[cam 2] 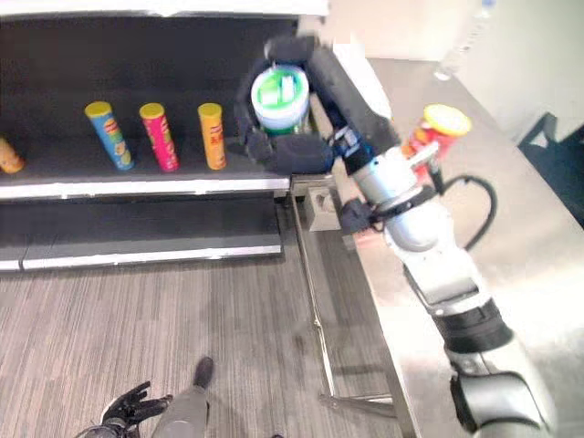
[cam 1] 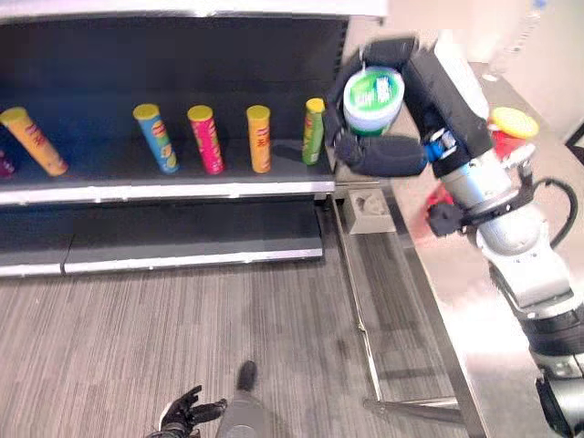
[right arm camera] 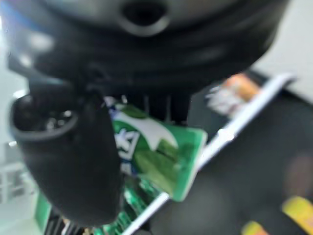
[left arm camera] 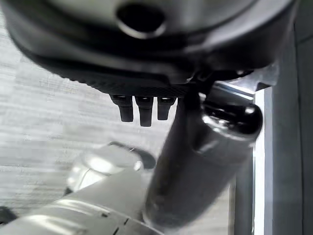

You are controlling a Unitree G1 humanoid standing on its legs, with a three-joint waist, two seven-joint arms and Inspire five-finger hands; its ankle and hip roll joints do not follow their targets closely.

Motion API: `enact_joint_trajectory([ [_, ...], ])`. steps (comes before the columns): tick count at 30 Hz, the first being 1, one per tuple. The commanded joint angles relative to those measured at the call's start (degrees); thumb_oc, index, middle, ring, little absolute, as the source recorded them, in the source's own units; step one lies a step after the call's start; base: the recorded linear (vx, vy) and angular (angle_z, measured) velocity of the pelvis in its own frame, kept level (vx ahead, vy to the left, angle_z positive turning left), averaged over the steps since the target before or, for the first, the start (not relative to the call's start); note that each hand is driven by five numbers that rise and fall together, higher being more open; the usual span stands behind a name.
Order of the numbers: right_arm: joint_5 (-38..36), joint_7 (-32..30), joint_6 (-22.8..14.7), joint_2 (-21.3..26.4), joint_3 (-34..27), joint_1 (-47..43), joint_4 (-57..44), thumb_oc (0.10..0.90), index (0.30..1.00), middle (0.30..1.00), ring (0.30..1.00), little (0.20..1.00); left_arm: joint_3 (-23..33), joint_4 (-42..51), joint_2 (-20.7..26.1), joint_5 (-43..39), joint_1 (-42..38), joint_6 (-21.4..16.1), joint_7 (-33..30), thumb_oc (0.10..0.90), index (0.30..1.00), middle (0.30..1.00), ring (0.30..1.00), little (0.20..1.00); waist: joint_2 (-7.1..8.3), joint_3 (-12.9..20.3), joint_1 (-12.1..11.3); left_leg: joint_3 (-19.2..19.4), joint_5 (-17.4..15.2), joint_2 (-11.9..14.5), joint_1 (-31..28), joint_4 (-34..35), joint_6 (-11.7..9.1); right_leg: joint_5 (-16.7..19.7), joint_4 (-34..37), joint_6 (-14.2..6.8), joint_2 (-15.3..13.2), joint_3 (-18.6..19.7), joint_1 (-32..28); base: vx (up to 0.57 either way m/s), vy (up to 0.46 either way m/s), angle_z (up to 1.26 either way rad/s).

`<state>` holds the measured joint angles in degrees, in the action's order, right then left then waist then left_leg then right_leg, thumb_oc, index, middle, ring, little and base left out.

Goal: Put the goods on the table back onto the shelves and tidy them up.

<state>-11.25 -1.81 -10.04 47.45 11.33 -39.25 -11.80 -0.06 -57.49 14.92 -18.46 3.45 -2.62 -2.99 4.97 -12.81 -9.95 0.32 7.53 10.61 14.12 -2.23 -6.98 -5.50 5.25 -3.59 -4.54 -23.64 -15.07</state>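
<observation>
My right hand [cam 1: 444,89] is shut on a green tube [cam 1: 373,99] with a green and white lid, and holds it up by the right end of the upper dark shelf [cam 1: 109,173]. The tube also shows between thumb and fingers in the right wrist view [right arm camera: 156,147]. On that shelf stand a tilted yellow tube [cam 1: 35,140], a blue one [cam 1: 157,137], a pink one [cam 1: 206,139], an orange one [cam 1: 259,137] and a green one [cam 1: 313,130]. A red tube with a yellow lid [cam 1: 506,132] stands on the steel table [cam 1: 474,301] behind my right wrist. My left hand [cam 1: 187,411] hangs low over the floor, fingers relaxed.
A lower shelf [cam 1: 182,242] lies bare under the upper one. A small grey block [cam 1: 370,210] sits between the shelf's end and the table. The table's thin metal legs [cam 1: 365,328] stand on the striped floor. A clear bottle [cam 2: 461,41] stands at the table's far end.
</observation>
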Motion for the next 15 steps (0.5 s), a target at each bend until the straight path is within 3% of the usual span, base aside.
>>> enact_joint_trajectory([
  [1, 2.6, -5.9, -1.8, 4.4, -2.9, -6.5, 1.3, 0.4, 0.3, 0.3, 0.3, 0.3, -5.9, 1.8, 1.0, 0.6, -0.2, -2.4, -0.3, 0.8, 0.9, 0.9, 0.9, 0.9, -2.15, 8.8, 0.8, 5.3, 2.6, 2.7, -5.0, 6.8, -4.2, -4.1, -2.0, -5.3, -1.7, 4.3, 1.1, 0.32, 0.494, 0.4],
  [4, 5.0, -7.7, -0.3, 5.3, -1.3, -9.9, 4.2, 0.4, 0.3, 0.3, 0.3, 0.3, -7.3, 0.9, 1.7, 2.7, -1.2, -2.0, -0.4, 0.8, 0.9, 0.9, 0.9, 0.9, -2.06, 10.8, 0.6, 7.4, 1.3, 0.3, -5.8, 4.9, -3.6, -2.4, -3.1, -6.6, -6.3, 1.2, -0.2, 0.22, 0.334, 0.38],
  [5, 5.0, -7.8, -0.3, 5.3, -1.1, -10.2, 4.4, 0.4, 0.3, 0.3, 0.3, 0.3, -7.2, 0.8, 1.7, 2.7, -1.2, -2.0, -0.4, 0.8, 0.9, 0.9, 0.9, 0.9, -1.93, 10.8, 0.7, 7.4, 1.1, 0.0, -5.7, 4.7, -3.5, -2.4, -3.2, -6.8, -6.6, 1.1, -0.2, 0.23, 0.337, 0.84],
  [6, 6.0, -9.1, 0.2, 3.7, 0.5, -12.6, 6.9, 0.4, 0.3, 0.3, 0.3, 0.3, -7.4, 0.7, 2.5, 3.7, -1.8, -1.8, -0.8, 0.8, 0.9, 0.9, 0.9, 0.9, -1.16, 11.2, 0.0, 7.8, -1.8, -2.4, -6.4, 2.8, -1.8, -0.6, -6.1, -7.5, -10.4, 0.9, -0.1, 0.2, 0.339, 0.79],
  [7, 5.8, -9.8, 0.5, 2.8, 0.9, -13.6, 8.2, 0.4, 0.3, 0.3, 0.3, 0.3, -7.4, 0.5, 2.8, 3.7, -2.2, -1.9, -1.1, 0.8, 0.9, 0.9, 0.9, 0.9, -0.86, 11.4, -0.3, 8.0, -2.8, -3.6, -7.0, 2.9, -0.9, 0.6, -7.7, -7.7, -12.1, 1.0, 0.5, 0.25, 0.455, 0.69],
  [9, 4.4, -11.0, 0.2, 0.4, 1.5, -15.9, 10.6, 0.4, 0.3, 0.3, 0.3, 0.3, -7.2, 0.4, 3.3, 3.1, -2.1, -1.9, -1.5, 0.8, 0.9, 0.9, 0.9, 0.9, -0.45, 11.3, -0.9, 8.8, -4.3, -6.8, -8.9, 3.4, 1.2, 6.3, -12.5, -8.1, -16.5, 1.1, 2.3, 0.17, 0.342, 0.25],
  [10, 3.5, -11.7, 0.3, 0.2, 1.4, -16.6, 12.2, 0.4, 0.3, 0.3, 0.3, 0.3, -7.2, 0.0, 3.6, 3.0, -2.1, -1.8, -1.6, 0.8, 0.9, 0.9, 0.9, 0.9, -0.44, 11.3, -1.0, 8.7, -4.6, -7.8, -9.8, 4.1, 1.8, 7.6, -14.3, -7.6, -17.3, 1.6, 3.1, 0.24, 0.332, 0.19],
  [11, 1.9, -12.4, 0.2, 0.5, 0.5, -16.9, 13.4, 0.4, 0.3, 0.3, 0.3, 0.3, -7.8, -0.1, 4.1, 3.2, -2.0, -1.7, -1.4, 0.8, 0.9, 0.9, 0.9, 0.9, -1.0, 10.9, -0.3, 7.5, -4.9, -8.9, -11.8, 6.2, 2.5, 7.6, -17.4, -6.6, -14.8, 5.9, 6.6, 0.22, 0.247, 0.23],
  [12, 0.9, -12.3, 0.1, 1.2, 0.5, -17.9, 13.8, 0.4, 0.3, 0.3, 0.3, 0.3, -8.1, -0.4, 4.3, 2.8, -2.3, -1.7, -1.2, 0.8, 0.9, 0.9, 0.9, 0.9, -1.7, 10.5, 0.2, 6.7, -5.2, -8.9, -12.6, 6.6, 2.7, 5.6, -17.7, -6.3, -12.4, 7.9, 9.2, 0.23, 0.188, 0.38],
  [13, -0.1, -12.8, -0.3, 1.7, 0.6, -18.9, 14.4, 0.4, 0.3, 0.3, 0.3, 0.3, -8.1, -0.2, 4.4, 2.3, -2.5, -1.9, -1.2, 0.8, 0.9, 0.9, 0.9, 0.9, -2.4, 10.0, 0.6, 6.2, -5.4, -8.8, -13.5, 7.0, 2.7, 3.8, -16.4, -6.0, -10.2, 8.8, 11.7, 0.15, 0.081, 0.4],
  [15, -1.4, -13.3, -0.5, 3.0, 0.6, -19.9, 15.3, 0.4, 0.3, 0.3, 0.3, 0.3, -8.6, 0.5, 4.3, 1.8, -2.8, -2.1, -1.0, 0.8, 0.9, 0.9, 0.9, 0.9, -2.96, 8.7, 1.9, 5.0, -5.7, -9.2, -14.9, 7.2, 2.8, 3.3, -12.3, -6.0, -6.7, 10.1, 14.5, 0.12, 0.032, 0.28],
])
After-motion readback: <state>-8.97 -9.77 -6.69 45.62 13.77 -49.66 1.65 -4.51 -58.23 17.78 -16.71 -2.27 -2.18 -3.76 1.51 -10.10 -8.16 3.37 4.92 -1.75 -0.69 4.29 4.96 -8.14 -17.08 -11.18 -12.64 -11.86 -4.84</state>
